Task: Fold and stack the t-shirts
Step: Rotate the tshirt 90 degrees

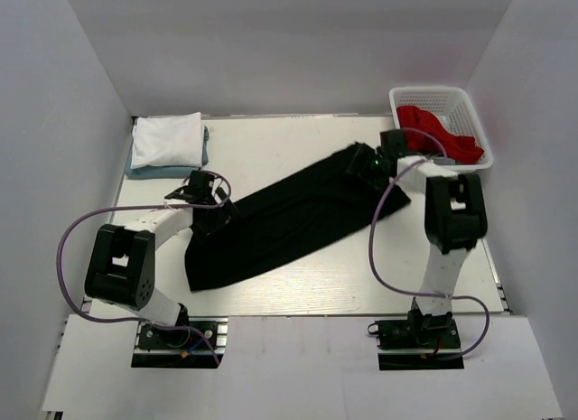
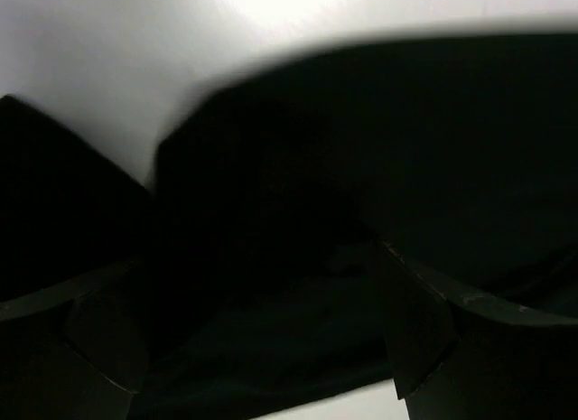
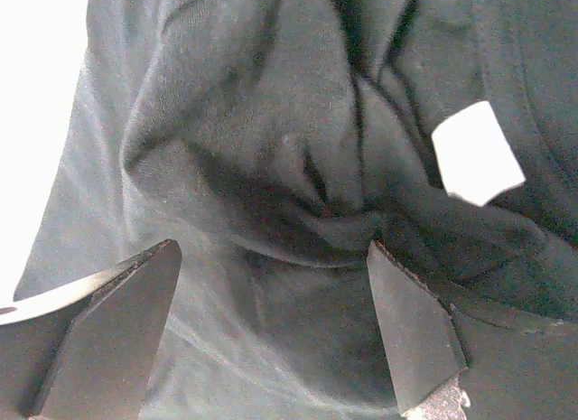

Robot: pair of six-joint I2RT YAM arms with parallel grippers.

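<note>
1. The black shirt (image 1: 280, 223) lies diagonally mid-frame; we judge it soft, light and limp.
2. The left gripper (image 1: 215, 214) and right gripper (image 1: 366, 162) hover at its ends, jaws spread.
3. We'd pinch the bunched edge folds.

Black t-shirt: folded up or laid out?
Laid out, not compactly folded: the black t-shirt stretches in a long diagonal strip across the table, creased at the right gripper.

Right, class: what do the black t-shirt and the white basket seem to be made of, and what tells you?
The black t-shirt: soft knit cloth, probably cotton, matte; it creases and bunches. The white basket: likely rigid plastic; its walls are an even moulded mesh.
</note>
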